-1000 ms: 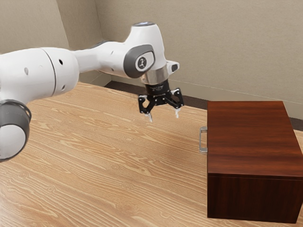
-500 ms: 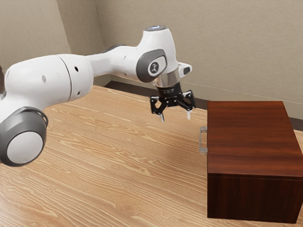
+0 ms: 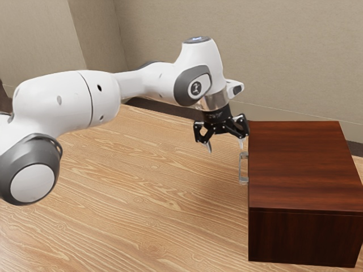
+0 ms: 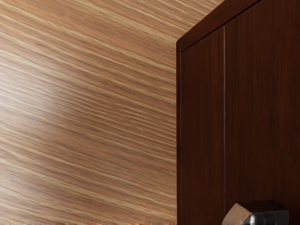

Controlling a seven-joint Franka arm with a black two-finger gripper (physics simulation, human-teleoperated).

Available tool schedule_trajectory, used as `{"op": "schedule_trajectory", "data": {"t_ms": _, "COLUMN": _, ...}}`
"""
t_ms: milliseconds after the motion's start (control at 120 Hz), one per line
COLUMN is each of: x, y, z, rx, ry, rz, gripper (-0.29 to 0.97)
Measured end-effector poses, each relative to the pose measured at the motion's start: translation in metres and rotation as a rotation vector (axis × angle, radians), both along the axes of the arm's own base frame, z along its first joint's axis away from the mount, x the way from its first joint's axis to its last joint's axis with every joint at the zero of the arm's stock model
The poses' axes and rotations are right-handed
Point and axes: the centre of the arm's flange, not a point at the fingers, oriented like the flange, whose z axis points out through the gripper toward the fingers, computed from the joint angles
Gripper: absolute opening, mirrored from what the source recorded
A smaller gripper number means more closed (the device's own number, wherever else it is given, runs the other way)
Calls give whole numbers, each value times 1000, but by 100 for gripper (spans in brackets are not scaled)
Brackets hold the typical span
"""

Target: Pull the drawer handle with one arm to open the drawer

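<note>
While the white arm reaches across from the exterior view's left, its end effector hangs over the tabletop with both fingers spread wide and nothing between them. A dark wooden cabinet stands on the tabletop at the exterior view's right, and the slim metal handle juts from the face turned toward the arm. One fingertip hovers just above the handle's upper end without touching it; the other hangs over bare wood, further from the cabinet. From the wrist view, the drawer front rises beside the pale tabletop, with a corner of the handle under the hand
</note>
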Motion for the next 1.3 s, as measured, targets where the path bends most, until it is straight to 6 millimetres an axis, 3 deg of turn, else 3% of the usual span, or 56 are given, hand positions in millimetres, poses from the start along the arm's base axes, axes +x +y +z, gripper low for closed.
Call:
{"op": "schedule_trajectory", "data": {"t_ms": 433, "x": -14, "y": -2, "z": -4, "rx": -1, "ry": 15, "rz": 43, "gripper": 68}}
{"op": "schedule_trajectory", "data": {"t_ms": 575, "x": -19, "y": -11, "z": -6, "rx": -10, "ry": 14, "rz": 43, "gripper": 68}}
{"op": "schedule_trajectory", "data": {"t_ms": 1300, "x": -21, "y": -15, "z": -21, "rx": -15, "ry": 9, "rz": 75, "gripper": 65}}
